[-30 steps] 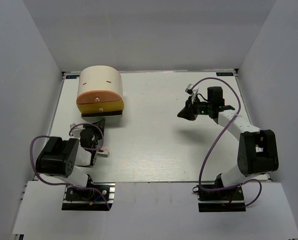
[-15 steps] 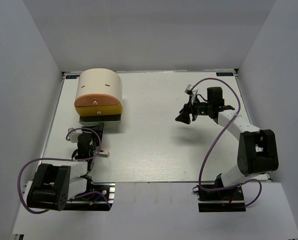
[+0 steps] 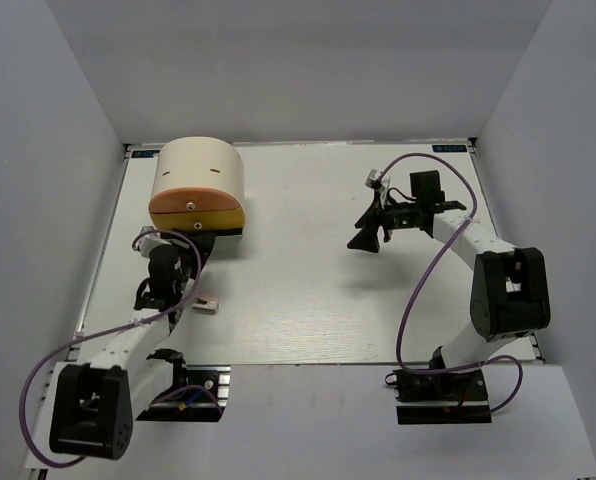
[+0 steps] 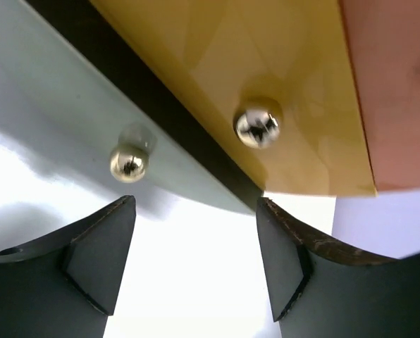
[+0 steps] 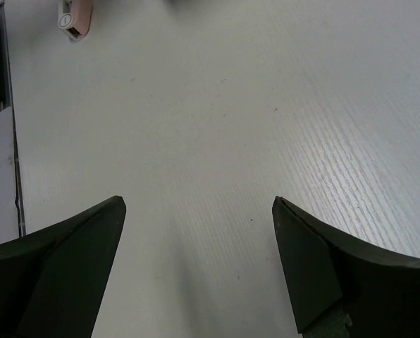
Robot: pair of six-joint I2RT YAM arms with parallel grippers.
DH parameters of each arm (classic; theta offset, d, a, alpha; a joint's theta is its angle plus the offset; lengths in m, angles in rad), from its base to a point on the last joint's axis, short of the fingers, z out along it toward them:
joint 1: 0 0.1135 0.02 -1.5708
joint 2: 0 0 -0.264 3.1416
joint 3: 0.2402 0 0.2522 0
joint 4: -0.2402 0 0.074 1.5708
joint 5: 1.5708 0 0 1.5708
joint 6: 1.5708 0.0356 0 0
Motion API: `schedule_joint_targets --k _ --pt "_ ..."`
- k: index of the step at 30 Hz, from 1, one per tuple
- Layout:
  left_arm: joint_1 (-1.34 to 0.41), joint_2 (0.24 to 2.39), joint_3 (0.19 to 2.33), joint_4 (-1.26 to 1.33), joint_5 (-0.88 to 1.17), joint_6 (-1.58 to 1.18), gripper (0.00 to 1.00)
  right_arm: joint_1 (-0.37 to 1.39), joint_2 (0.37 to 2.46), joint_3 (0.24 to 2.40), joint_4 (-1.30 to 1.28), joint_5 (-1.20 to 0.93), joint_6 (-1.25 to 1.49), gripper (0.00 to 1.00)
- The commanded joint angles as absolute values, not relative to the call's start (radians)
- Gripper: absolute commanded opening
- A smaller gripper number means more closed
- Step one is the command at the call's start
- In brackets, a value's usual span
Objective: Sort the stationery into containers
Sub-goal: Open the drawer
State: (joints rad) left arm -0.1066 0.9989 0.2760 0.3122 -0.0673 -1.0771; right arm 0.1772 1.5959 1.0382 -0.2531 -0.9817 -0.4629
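Left fingers stand apart, holding nothing, nosed right up to the box front. The yellow knob and lower knob sit just ahead, so it's prob. lining up to pull a drawer. Sharpener lies on the worktop just beside that arm, not yet sorted. Right fingers are spread wide and empty, hanging over the worktop well apart from the box, prob. keeping out of the way.
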Motion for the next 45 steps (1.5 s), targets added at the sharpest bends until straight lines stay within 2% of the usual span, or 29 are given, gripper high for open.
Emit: schedule_joint_targets --k 1,9,15,16,17,19,22,24,25,27,30,32,45 --pt "-0.101 0.911 0.275 0.117 -0.064 -1.006 0.78 0.179 1.606 1.080 -0.311 -1.055 -0.514 0.90" --pt "-0.110 0.775 0.199 0.124 -0.057 -1.060 0.77 0.183 1.597 1.078 -0.281 -1.035 -0.514 0.90" --pt "-0.110 0.816 0.362 -0.109 -0.104 -1.071 0.77 0.199 1.582 1.088 -0.317 -0.991 -0.571 0.90" --pt "-0.110 0.831 0.380 -0.165 -0.104 -1.089 0.74 0.210 1.582 1.089 -0.333 -0.982 -0.577 0.90" --pt "-0.110 0.847 0.396 -0.188 -0.113 -1.115 0.68 0.212 1.582 1.091 -0.333 -0.980 -0.583 0.90" --pt "-0.110 0.867 0.405 -0.187 -0.114 -1.195 0.64 0.218 1.585 1.089 -0.331 -0.977 -0.581 0.90" --pt "-0.110 0.858 0.350 -0.100 -0.114 -1.293 0.53 0.229 1.585 1.088 -0.325 -0.979 -0.580 0.90" --pt "-0.110 0.845 0.322 0.007 -0.104 -1.304 0.40 0.238 1.583 1.083 -0.324 -0.973 -0.584 0.90" --pt "-0.110 0.845 0.322 0.026 -0.092 -1.313 0.39 0.241 1.582 1.083 -0.324 -0.973 -0.586 0.90" --pt "-0.110 0.870 0.339 0.026 -0.092 -1.313 0.40 0.242 1.577 1.081 -0.322 -0.962 -0.591 0.90" --pt "-0.110 0.881 0.371 0.002 -0.092 -1.313 0.52 0.242 1.578 1.075 -0.324 -0.959 -0.597 0.90" --pt "-0.110 0.881 0.371 0.002 -0.092 -1.313 0.53 0.242 1.578 1.071 -0.324 -0.962 -0.595 0.90" --pt "-0.110 0.865 0.371 0.066 -0.103 -1.338 0.50 0.245 1.588 1.065 -0.324 -0.963 -0.603 0.90"
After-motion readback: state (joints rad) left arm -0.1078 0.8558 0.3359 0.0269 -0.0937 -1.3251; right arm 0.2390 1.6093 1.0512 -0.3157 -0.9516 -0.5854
